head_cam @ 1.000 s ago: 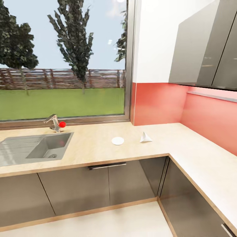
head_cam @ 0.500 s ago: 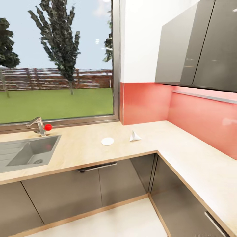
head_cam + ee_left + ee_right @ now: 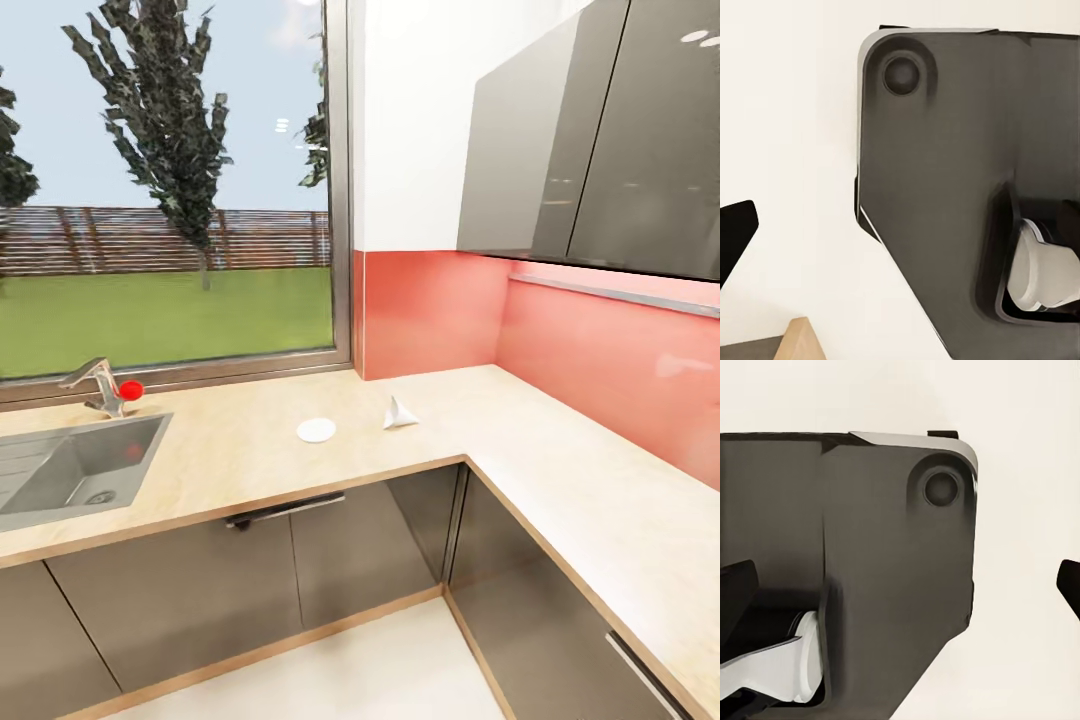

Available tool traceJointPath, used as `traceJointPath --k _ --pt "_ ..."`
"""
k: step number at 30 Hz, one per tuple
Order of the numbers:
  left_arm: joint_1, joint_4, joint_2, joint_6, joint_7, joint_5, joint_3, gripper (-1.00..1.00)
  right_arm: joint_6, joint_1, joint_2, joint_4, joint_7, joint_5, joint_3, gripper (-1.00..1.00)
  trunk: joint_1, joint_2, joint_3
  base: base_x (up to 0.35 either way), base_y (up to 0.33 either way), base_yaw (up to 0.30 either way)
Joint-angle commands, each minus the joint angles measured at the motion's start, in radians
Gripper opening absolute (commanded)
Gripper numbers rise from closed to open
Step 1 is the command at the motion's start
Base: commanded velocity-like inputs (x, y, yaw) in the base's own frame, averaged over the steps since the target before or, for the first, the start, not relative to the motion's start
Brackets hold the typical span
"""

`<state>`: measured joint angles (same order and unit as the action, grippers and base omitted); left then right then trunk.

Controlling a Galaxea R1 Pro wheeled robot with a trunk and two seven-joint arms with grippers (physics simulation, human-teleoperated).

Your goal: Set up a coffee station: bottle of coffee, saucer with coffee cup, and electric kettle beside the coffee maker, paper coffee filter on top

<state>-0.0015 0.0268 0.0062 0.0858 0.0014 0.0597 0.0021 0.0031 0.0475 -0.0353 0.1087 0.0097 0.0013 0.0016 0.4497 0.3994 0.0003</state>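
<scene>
Ahead of you, the small flat round white saucer [image 3: 316,430] lies on the light wood-look worktop [image 3: 250,440], the white cone-shaped paper coffee filter [image 3: 398,414] just beside it; neither claw's state can be told.

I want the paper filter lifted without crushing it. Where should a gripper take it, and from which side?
A judgement: the paper coffee filter lies tipped on the kitchen countertop, its point up, right of the saucer. Pinch the raised tip lightly from above; its lower edge lies against the counter.
</scene>
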Motion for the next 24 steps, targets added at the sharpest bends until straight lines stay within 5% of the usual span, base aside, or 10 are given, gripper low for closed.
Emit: traceJointPath --k 1,24 --pt "-0.001 -0.001 0.0 0.003 0.0 0.006 -0.001 1.0 0.0 0.0 0.0 0.0 0.001 0.0 0.0 1.0 0.0 0.001 0.0 0.0 0.0 -0.001" --pt "-0.009 0.0 -0.001 0.003 -0.003 -0.006 -0.01 1.0 0.001 0.0 0.0 0.033 -0.001 -0.001 0.0 1.0 0.0 0.001 0.0 0.0 0.0 0.0"
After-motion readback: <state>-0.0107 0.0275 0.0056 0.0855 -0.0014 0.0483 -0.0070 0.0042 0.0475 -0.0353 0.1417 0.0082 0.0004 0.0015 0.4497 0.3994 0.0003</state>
